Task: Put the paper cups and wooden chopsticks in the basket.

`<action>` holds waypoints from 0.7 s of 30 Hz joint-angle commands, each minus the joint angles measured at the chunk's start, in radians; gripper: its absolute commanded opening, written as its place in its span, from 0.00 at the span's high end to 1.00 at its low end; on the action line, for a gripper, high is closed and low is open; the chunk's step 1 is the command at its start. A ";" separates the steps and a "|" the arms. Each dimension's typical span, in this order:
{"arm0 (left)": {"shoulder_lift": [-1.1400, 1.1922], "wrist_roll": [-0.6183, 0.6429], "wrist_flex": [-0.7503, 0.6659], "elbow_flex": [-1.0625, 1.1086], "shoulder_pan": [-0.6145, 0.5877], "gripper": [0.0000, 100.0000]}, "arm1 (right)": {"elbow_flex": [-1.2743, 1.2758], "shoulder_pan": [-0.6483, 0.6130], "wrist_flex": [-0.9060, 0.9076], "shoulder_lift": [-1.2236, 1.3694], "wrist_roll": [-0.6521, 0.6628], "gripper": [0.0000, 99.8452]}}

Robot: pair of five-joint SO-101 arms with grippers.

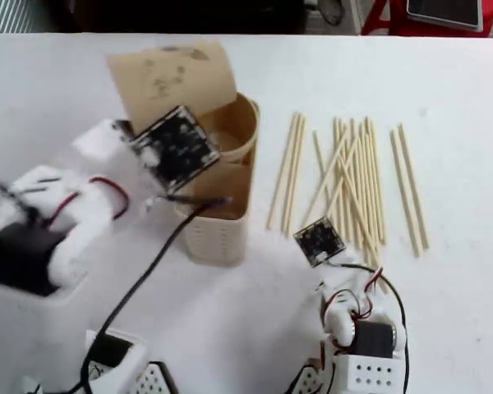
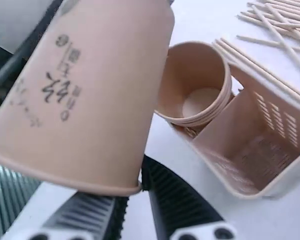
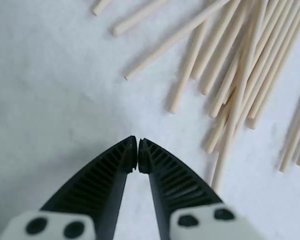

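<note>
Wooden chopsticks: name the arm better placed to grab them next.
Right: the right tool sits shut beside the pale wooden chopsticks, while the left tool holds a tan paper cup near the beige plastic basket.

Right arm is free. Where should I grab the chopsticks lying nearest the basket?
Take the chopsticks nearest the basket near mid-length, coming straight down with the right gripper, opened first and turned so it closes across their length. They lie flat on the table, side by side, clear of the crossed pile and the basket, so both sides probably have room.
</note>
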 commanded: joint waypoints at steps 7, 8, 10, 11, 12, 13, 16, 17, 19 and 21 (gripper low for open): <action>0.042 0.149 -0.109 0.091 0.027 0.98 | 0.008 -0.001 0.008 -0.005 0.008 0.98; 0.042 0.155 -0.106 0.094 0.027 0.98 | 0.008 -0.001 0.008 -0.005 0.008 0.98; 0.042 0.155 -0.101 0.097 0.027 0.98 | 0.008 -0.001 0.008 -0.005 0.008 0.98; 0.042 0.157 -0.101 0.097 0.027 0.98 | 0.008 -0.001 0.008 -0.005 0.008 0.98; 0.042 0.157 -0.100 0.098 0.027 0.98 | 0.008 -0.001 0.008 -0.005 0.008 0.98; 0.042 0.157 -0.092 0.100 0.027 0.98 | 0.008 -0.001 0.008 -0.005 0.008 0.98; 0.042 0.152 -0.044 0.097 0.044 0.95 | 0.008 -0.001 0.008 -0.005 0.008 0.98; 0.042 0.150 -0.021 0.094 0.051 0.93 | 0.008 -0.001 0.008 -0.005 0.008 0.98; 0.042 0.149 0.018 0.091 0.065 0.90 | 0.008 -0.001 0.008 -0.005 0.008 0.98; 0.042 0.149 0.026 0.091 0.073 0.90 | 0.008 -0.001 0.008 -0.005 0.008 0.98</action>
